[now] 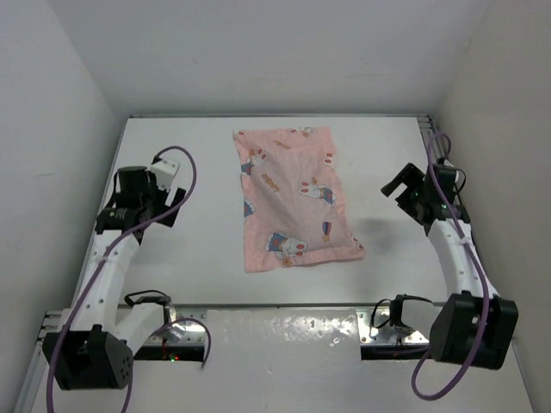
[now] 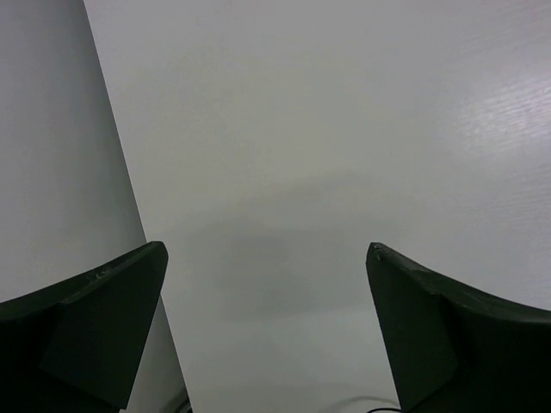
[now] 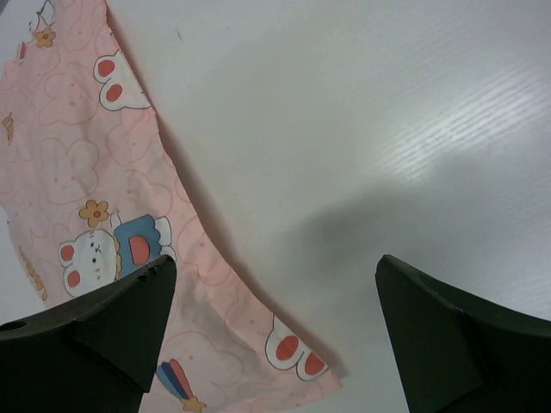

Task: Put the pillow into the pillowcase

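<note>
The pink pillowcase (image 1: 293,198) with white bunnies lies flat in the middle of the white table (image 1: 198,258), long side running away from me. Its near right corner shows in the right wrist view (image 3: 86,172). The olive-brown pillow shows in no view. My left gripper (image 1: 170,205) is open and empty over bare table left of the pillowcase, its dark fingers (image 2: 95,318) wide apart around the gap (image 2: 265,249). My right gripper (image 1: 406,200) is open and empty to the right of the pillowcase, with both fingertips and the gap (image 3: 275,260) over bare table.
White walls close the table on the left (image 1: 52,129), back and right (image 1: 508,112); the left wall shows close beside the left gripper (image 2: 52,155). A metal rail (image 1: 275,331) with the arm bases and purple cables runs along the near edge.
</note>
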